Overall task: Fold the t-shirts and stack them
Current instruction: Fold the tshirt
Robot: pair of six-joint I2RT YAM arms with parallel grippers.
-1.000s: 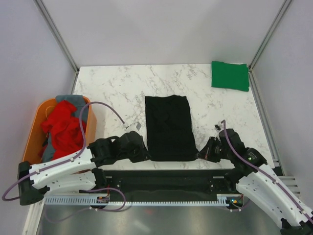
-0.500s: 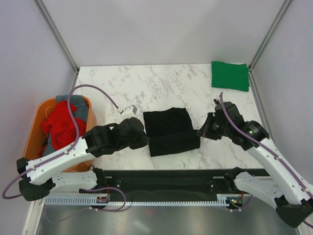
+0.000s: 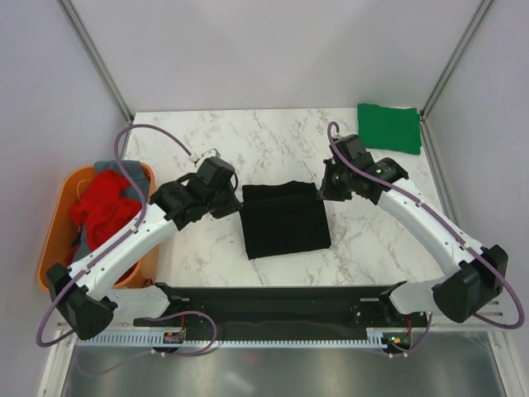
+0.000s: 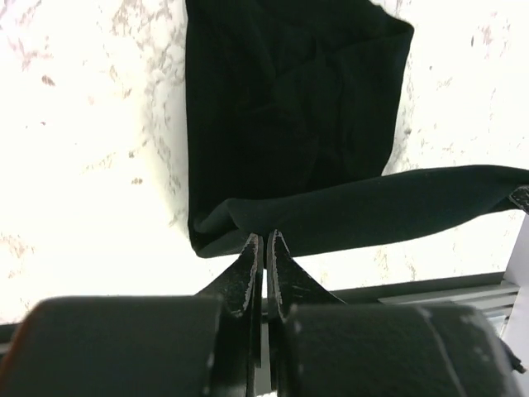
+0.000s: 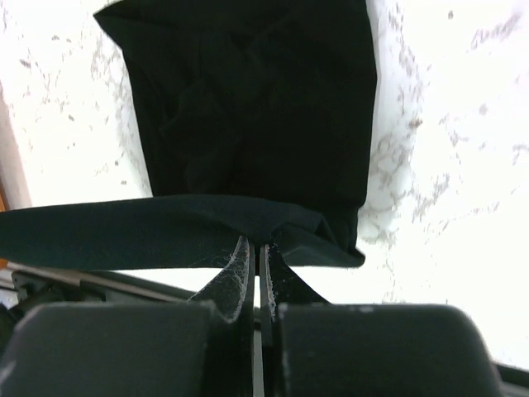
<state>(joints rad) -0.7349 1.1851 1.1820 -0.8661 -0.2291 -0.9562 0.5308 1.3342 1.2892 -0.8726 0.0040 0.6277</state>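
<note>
- Tabletop [image 3: 207,141] of white marble carries the work; the black t-shirt [image 3: 285,222] lies at its middle, between the two arms.
- Black cloth that lay a second ago as a long strip reaching the near edge is now being doubled. Both arms are carrying its near hem up and over toward the far edge, so this reads as the halving fold nearly done, with the hem still to be laid down and released.
- Its long axis has changed: formerly near to far, the packet is now almost square, a little wider left to right. The crease faces the arm bases, the loose edges face away, and the whole sits slightly askew.
- Orange tub [image 3: 50,240] at the left holds the red t-shirt [image 3: 103,215] and the grey t-shirt [image 3: 124,169], both still unfolded.
- Green t-shirt [image 3: 388,127] rests folded in the far right corner, probably the start of the stack.
- Left gripper [image 4: 264,241] is pinched tight on the lifted hem at the left corner; right gripper [image 5: 254,243] is likewise clamped on it at the right corner.
</note>
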